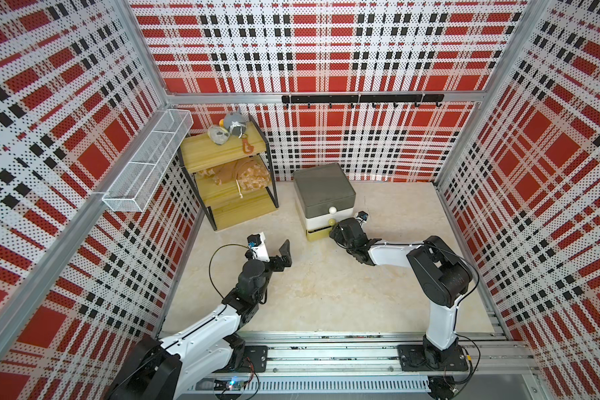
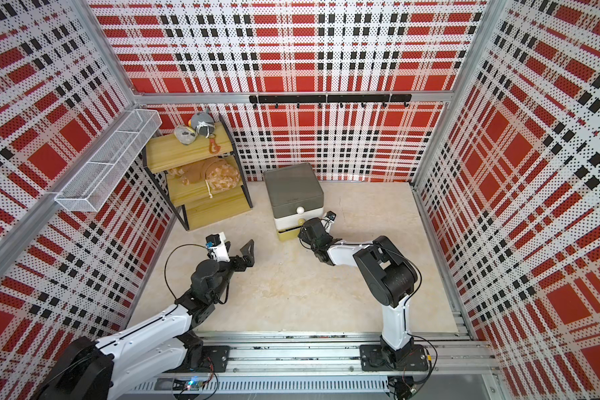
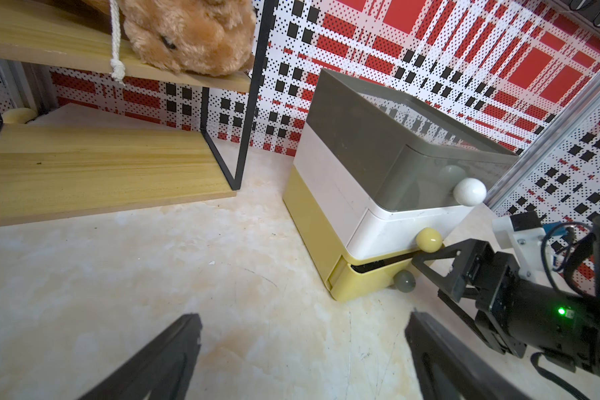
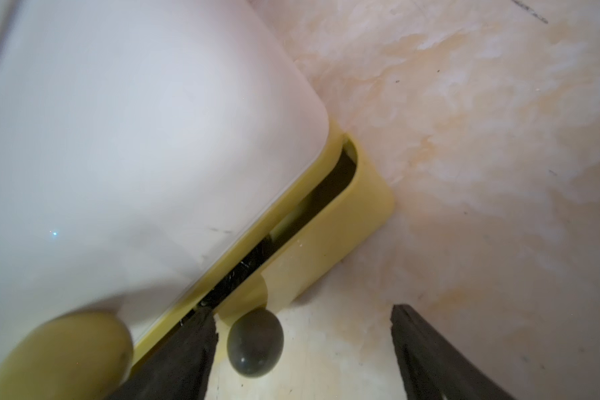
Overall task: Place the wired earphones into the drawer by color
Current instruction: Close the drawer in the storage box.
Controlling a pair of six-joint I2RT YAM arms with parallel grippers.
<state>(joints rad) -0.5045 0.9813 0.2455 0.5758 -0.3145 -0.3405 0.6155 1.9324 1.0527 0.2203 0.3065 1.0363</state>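
Note:
The wired earphones are out of view; only something dark shows in the slit of the drawer. The drawer unit [image 1: 323, 194] [image 2: 293, 188] [image 3: 354, 173] has a grey tier, a white tier and a yellow bottom drawer [image 1: 317, 234] [image 3: 364, 280] [image 4: 326, 242], which stands pulled out a crack. My right gripper [image 1: 332, 231] [image 2: 302, 232] [image 3: 426, 280] [image 4: 302, 313] is open at that drawer's front, with its grey knob [image 3: 404, 281] [image 4: 255, 341] between the fingers, close to one of them. My left gripper [image 1: 286, 258] [image 2: 250, 256] [image 3: 303, 320] hangs open and empty over the bare table, left of the unit.
A wooden shelf rack [image 1: 229, 173] with plush toys stands at the back left, close to the drawer unit. A white wire basket [image 1: 146, 162] hangs on the left wall. A black hook rail [image 1: 361, 99] runs along the back wall.

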